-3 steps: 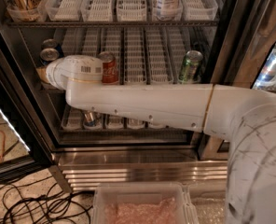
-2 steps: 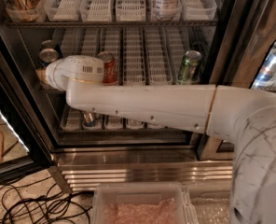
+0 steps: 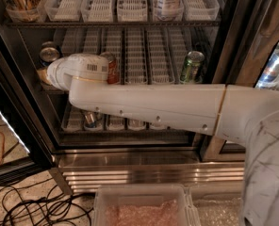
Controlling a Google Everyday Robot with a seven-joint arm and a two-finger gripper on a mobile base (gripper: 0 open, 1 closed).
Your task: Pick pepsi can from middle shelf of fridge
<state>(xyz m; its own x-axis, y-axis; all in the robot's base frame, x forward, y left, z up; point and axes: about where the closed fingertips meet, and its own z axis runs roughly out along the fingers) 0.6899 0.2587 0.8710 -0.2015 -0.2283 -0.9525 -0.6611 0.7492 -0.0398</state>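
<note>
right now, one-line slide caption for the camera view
Arm reaches into the fridge, tool at the left end of the middle shelf, by the pepsi can

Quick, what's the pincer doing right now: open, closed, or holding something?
Pincer: cannot be told; it is at the left end of the middle shelf, just below the pepsi can.

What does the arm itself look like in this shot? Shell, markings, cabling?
The arm: smooth white shell, thick tubular links, thin tan seam rings at joints, small dark screw holes underneath, barcode sticker on the rounded wrist, grey scuffs near the base. No external cables visible. The gripper sits at the left end of the middle shelf, mostly hidden behind the wrist.
</note>
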